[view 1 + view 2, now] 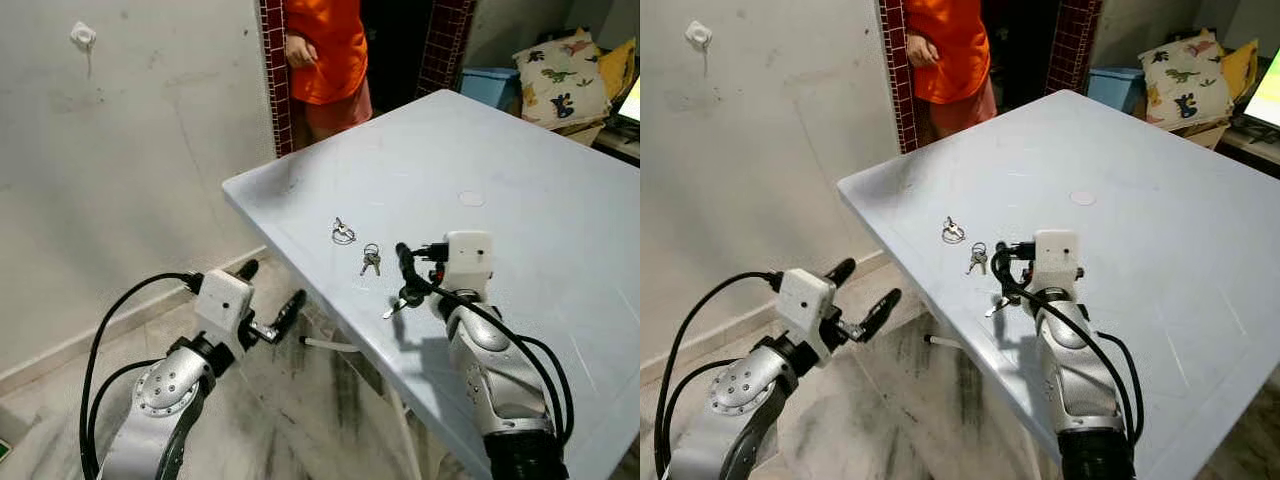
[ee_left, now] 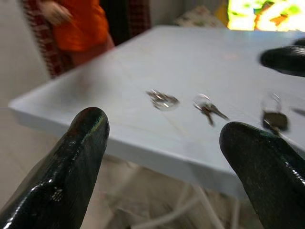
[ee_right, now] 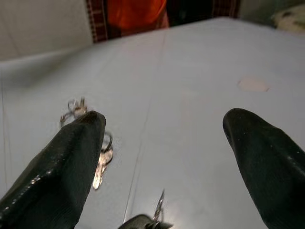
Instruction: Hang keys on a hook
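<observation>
Three small key sets lie on the white table [image 1: 540, 170] near its left edge: a ring with keys [image 1: 343, 233], a second pair [image 1: 371, 260], and a set with a dark fob [image 1: 405, 300]. My right gripper [image 1: 405, 276] is open just over the fob set, fingers spread wide in the right wrist view, where a key [image 3: 157, 214] sits low between them. My left gripper [image 1: 272, 287] is open too, held over the floor below and left of the table's edge. High on the left wall is a white hook [image 1: 82, 36].
A person in an orange top [image 1: 325, 50] stands in the doorway beyond the table's far corner. A dinosaur-print pillow [image 1: 560, 75] and a blue bin [image 1: 490, 82] sit at the back right. Stained tile floor [image 1: 300, 420] lies between wall and table.
</observation>
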You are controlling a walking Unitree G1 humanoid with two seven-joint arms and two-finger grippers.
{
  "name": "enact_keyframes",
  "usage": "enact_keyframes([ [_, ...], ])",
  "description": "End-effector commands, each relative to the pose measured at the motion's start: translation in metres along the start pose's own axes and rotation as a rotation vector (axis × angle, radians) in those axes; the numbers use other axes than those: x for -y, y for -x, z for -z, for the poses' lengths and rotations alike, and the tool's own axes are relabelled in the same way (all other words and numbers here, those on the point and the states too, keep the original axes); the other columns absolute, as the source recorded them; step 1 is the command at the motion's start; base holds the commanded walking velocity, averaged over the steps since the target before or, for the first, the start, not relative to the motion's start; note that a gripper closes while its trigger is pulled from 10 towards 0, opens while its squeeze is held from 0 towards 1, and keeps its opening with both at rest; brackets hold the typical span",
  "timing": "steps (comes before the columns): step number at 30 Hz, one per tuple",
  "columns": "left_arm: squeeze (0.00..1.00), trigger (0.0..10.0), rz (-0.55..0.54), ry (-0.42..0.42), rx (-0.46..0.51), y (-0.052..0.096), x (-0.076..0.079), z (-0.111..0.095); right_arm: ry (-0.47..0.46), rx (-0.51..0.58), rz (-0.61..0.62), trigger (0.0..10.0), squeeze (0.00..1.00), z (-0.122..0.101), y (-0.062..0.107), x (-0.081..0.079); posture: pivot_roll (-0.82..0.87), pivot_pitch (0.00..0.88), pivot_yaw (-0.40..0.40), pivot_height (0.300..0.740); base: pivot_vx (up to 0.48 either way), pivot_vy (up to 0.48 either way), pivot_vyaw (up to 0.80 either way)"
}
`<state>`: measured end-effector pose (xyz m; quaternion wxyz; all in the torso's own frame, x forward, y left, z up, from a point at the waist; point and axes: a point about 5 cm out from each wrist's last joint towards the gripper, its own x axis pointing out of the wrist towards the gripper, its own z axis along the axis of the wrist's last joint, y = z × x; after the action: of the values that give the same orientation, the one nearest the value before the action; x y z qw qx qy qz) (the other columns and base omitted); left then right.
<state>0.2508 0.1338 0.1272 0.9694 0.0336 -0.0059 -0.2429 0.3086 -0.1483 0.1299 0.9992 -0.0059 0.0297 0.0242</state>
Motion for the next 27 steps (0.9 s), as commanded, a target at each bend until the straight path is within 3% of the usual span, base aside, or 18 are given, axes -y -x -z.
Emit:
enact_keyframes([
  [1, 0.0, 10.0, -0.054, -0.023, 0.016, 0.0, -0.008, -0.002, 0.006, 0.039, 0.005, 10.0, 0.0, -0.006, 0.003, 0.001, -0.01, 0.0, 0.02, 0.74, 0.0, 0.0, 0.0],
  [2, 0.0, 10.0, -0.063, -0.028, 0.021, 0.0, -0.009, -0.003, 0.002, 0.041, 0.0, 10.0, 0.0, -0.005, 0.004, 0.002, -0.01, 0.0, 0.02, 0.74, 0.0, 0.0, 0.0],
  [3, 0.0, 10.0, -0.075, -0.031, 0.026, -0.001, -0.011, -0.003, 0.003, 0.047, 0.011, 10.0, 1.0, -0.005, 0.004, 0.003, -0.02, 0.0, 0.021, 0.74, 0.0, 0.0, 0.0],
  [12, 0.0, 10.0, -0.132, -0.042, 0.058, -0.002, -0.019, -0.006, -0.007, 0.095, 0.022, 10.0, 1.0, -0.008, 0.009, 0.003, -0.02, 0.002, 0.022, 0.74, 0.0, 0.0, 0.0],
  [13, 0.0, 10.0, -0.135, -0.043, 0.064, -0.003, -0.02, -0.006, -0.028, 0.12, 0.008, 0.0, 0.83, -0.012, 0.011, 0.002, -0.02, 0.0, 0.02, 0.74, 0.0, 0.0, 0.0],
  [14, 0.0, 10.0, -0.135, -0.043, 0.064, -0.003, -0.02, -0.006, -0.028, 0.12, 0.008, 0.0, 0.83, -0.012, 0.011, 0.002, -0.02, 0.0, 0.02, 0.74, 0.0, 0.0, 0.0],
  [15, 0.0, 10.0, -0.14, -0.043, 0.067, -0.002, -0.02, -0.006, -0.032, 0.135, -0.004, 0.0, 0.0, -0.013, 0.013, 0.0, -0.02, 0.001, 0.021, 0.74, 0.0, 0.0, 0.0],
  [17, 0.0, 10.0, -0.142, -0.041, 0.067, -0.002, -0.02, -0.006, -0.031, 0.134, -0.003, 0.0, 0.0, -0.013, 0.013, 0.0, -0.02, 0.001, 0.021, 0.74, 0.0, 0.0, 0.0],
  [18, 0.0, 4.4, -0.14, -0.038, 0.071, -0.002, -0.02, -0.006, -0.029, 0.131, -0.003, 0.0, 0.0, -0.013, 0.013, 0.0, -0.02, 0.0, 0.021, 0.74, 0.0, 0.0, 0.0],
  [19, 0.0, 1.9, -0.136, -0.032, 0.082, -0.001, -0.019, -0.006, -0.024, 0.126, 0.0, 0.0, 0.0, -0.012, 0.013, 0.0, -0.02, 0.001, 0.021, 0.74, 0.0, 0.0, 0.0],
  [20, 0.0, 0.0, -0.131, -0.03, 0.093, -0.001, -0.019, -0.007, -0.022, 0.123, 0.002, 0.0, 0.0, -0.011, 0.013, 0.001, -0.02, 0.001, 0.021, 0.74, 0.0, 0.0, 0.0],
  [27, 0.0, 0.0, -0.131, -0.026, 0.109, -0.001, -0.018, -0.008, -0.014, 0.115, 0.009, 0.0, 0.0, -0.01, 0.013, 0.002, -0.02, 0.0, 0.022, 0.74, 0.0, 0.0, 0.0],
])
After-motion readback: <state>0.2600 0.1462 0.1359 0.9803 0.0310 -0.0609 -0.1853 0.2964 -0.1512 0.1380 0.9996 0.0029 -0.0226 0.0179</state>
